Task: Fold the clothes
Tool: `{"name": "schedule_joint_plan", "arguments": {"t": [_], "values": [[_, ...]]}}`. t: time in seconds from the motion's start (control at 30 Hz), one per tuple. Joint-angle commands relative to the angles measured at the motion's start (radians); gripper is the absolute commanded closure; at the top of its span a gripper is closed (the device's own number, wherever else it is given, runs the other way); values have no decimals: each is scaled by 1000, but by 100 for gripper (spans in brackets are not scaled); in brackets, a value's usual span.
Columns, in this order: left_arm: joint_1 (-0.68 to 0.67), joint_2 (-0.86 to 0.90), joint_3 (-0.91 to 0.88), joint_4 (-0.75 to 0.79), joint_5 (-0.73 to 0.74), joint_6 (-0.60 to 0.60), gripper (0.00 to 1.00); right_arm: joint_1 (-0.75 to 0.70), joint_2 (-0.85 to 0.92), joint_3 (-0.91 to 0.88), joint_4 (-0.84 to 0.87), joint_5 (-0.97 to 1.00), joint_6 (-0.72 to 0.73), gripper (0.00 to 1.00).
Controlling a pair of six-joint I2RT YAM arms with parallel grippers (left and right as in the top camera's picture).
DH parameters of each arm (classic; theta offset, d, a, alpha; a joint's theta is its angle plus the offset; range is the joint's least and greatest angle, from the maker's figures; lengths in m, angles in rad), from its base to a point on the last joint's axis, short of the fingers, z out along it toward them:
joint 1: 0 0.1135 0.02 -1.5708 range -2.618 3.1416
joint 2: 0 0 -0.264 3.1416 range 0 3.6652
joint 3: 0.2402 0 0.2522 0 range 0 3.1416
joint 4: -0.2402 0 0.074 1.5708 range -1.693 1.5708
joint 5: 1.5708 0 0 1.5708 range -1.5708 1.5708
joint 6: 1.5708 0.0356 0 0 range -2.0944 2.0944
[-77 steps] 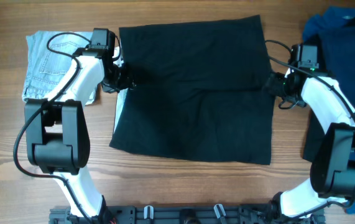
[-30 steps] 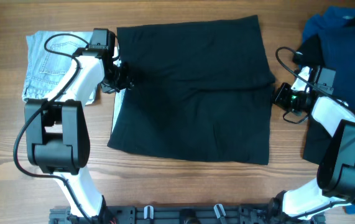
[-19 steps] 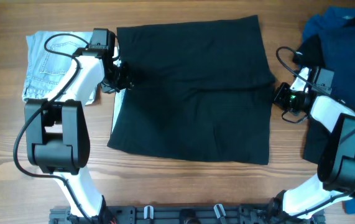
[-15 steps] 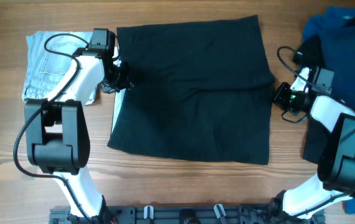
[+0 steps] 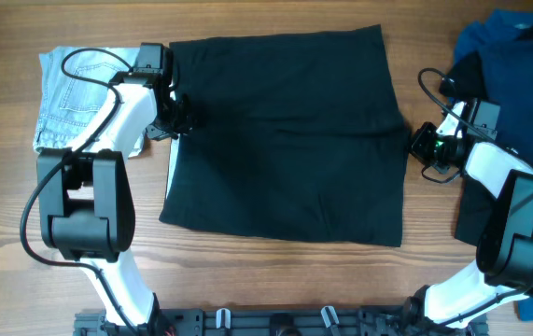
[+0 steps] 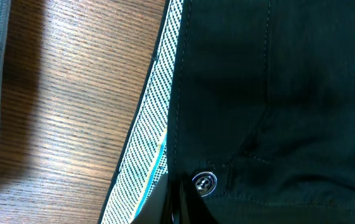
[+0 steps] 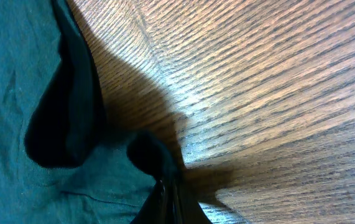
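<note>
The black garment (image 5: pixel 285 140) of the clothes lies spread flat across the middle of the table. My left gripper (image 5: pixel 180 119) is shut on its left edge. In the left wrist view the jaws (image 6: pixel 178 205) pinch the waistband beside a metal button (image 6: pixel 204 182) and a white dotted lining (image 6: pixel 152 124). At the garment's right edge my right gripper (image 5: pixel 417 146) is shut too. The right wrist view shows those jaws (image 7: pixel 168 202) closed on a bunched lip of the dark fabric (image 7: pixel 15 124).
A folded light-blue denim piece (image 5: pixel 70 98) lies at the far left, beside the left arm. Royal-blue clothes (image 5: pixel 518 56) are heaped at the far right, and a dark piece (image 5: pixel 476 210) lies under the right arm. Wooden table (image 5: pixel 275 280) shows in front.
The black garment has slid slightly to the left, and the crease near its right edge has flattened. My left gripper stays shut and has hardly moved, while my right gripper has come down and closed.
</note>
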Motion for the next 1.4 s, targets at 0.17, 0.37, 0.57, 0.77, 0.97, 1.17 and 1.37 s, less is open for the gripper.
{"name": "schedule_joint_plan", "arguments": {"t": [0.17, 0.37, 0.57, 0.77, 0.97, 1.17, 1.37], "values": [[2, -18, -4, 22, 99, -3, 29, -3, -37, 124, -72, -60, -103, 71], [2, -66, -4, 204, 201, -5, 94, 1, -89, 233, -87, -159, -221, 78], [-13, 46, -4, 303, 201, -31, 96, 63, 20, 233, 7, -215, -274, 96], [-16, 106, -4, 342, 200, -31, 96, 110, 212, 233, 42, -37, -238, 96], [-16, 110, -4, 333, 162, -27, 96, 80, 272, 233, 41, 150, -184, 96], [-16, 82, 3, 389, 196, -4, 96, 82, 232, 284, 47, -120, -189, 94], [-20, -3, 18, 554, 241, -32, 96, 113, 137, 465, 64, -146, -189, 92]]}}
